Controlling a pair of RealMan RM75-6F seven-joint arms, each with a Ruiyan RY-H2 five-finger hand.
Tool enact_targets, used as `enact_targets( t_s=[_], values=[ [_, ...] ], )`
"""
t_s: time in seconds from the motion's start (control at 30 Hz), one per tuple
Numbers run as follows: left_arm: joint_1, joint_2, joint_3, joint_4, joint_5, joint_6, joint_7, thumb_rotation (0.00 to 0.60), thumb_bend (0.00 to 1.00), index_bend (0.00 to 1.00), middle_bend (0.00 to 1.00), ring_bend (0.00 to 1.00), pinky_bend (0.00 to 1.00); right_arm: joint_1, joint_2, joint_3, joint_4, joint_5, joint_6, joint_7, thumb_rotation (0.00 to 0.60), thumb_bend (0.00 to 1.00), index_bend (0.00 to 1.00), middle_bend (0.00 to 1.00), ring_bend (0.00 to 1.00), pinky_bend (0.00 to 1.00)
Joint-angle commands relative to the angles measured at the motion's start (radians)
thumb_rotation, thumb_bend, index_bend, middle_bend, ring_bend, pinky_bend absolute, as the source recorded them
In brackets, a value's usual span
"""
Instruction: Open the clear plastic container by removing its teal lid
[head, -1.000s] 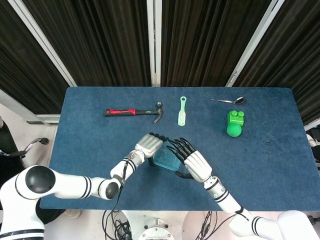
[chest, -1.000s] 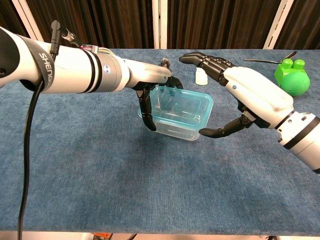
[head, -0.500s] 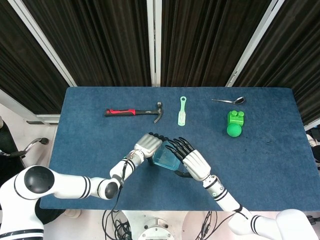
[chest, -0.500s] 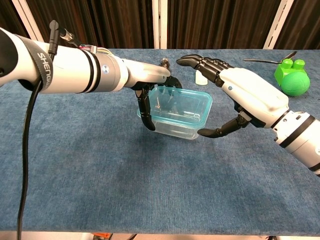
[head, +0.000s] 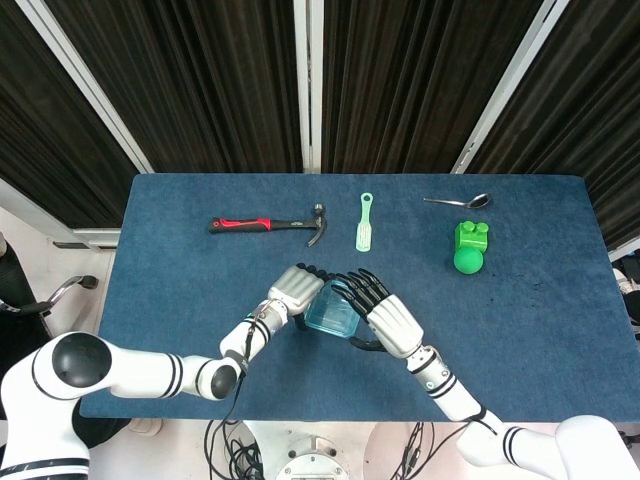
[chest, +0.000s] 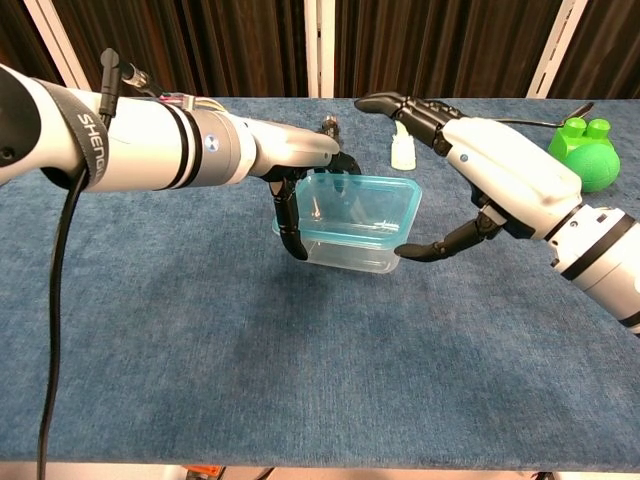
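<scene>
Your left hand (chest: 290, 160) grasps the container (chest: 350, 238) at its left end; your right hand (chest: 490, 170), fingers spread and holding nothing, arches over the teal lid (chest: 350, 208), thumb at its right edge.

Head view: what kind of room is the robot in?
Probably a robot test lab: a table covered in blue cloth, dark curtains behind, and a mixed set of practice things like a hammer and a green toy.

both arms are reaching in over the table, hands facing each other. the left hand (chest: 300, 170) is gripping with thumb down and fingers curled; the right hand (chest: 480, 165) is arching open, thumb extended low.
</scene>
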Motion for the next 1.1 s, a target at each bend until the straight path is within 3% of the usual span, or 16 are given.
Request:
enact_targets(
  t_s=[0.03, 0.5, 0.67, 0.8, 1.1],
  values=[
    [0.0, -0.002, -0.001, 0.0, 0.0, 0.001, 0.004, 0.6, 0.0, 0.16, 0.24, 0.14, 0.18, 0.001, 0.0, 0.002, 0.001, 0.001, 0.004, 0.001, 0.6, 0.04, 0.0, 0.0, 0.0, 0.0],
    [0.006, -0.003, -0.009, -0.003, -0.004, 0.007, 0.019, 0.6, 0.0, 0.16, 0.24, 0.14, 0.18, 0.003, -0.003, 0.014, 0.013, -0.005, 0.043, 0.008, 0.6, 0.08, 0.0, 0.0, 0.0, 0.0],
    [0.012, 0.017, -0.018, -0.027, 0.004, -0.008, 0.004, 0.6, 0.0, 0.14, 0.21, 0.14, 0.18, 0.006, -0.023, 0.011, 0.068, -0.022, 0.069, 0.013, 0.6, 0.21, 0.0, 0.06, 0.0, 0.0],
    [0.016, 0.036, -0.021, -0.044, 0.008, -0.03, -0.014, 0.6, 0.0, 0.12, 0.2, 0.13, 0.18, 0.011, -0.06, 0.01, 0.15, -0.037, 0.102, 0.044, 0.6, 0.32, 0.08, 0.13, 0.0, 0.02],
    [0.027, 0.055, -0.027, -0.062, 0.031, -0.044, -0.051, 0.6, 0.0, 0.04, 0.15, 0.09, 0.18, 0.024, -0.108, 0.006, 0.253, -0.037, 0.12, 0.096, 0.6, 0.36, 0.25, 0.18, 0.0, 0.09]
  ],
)
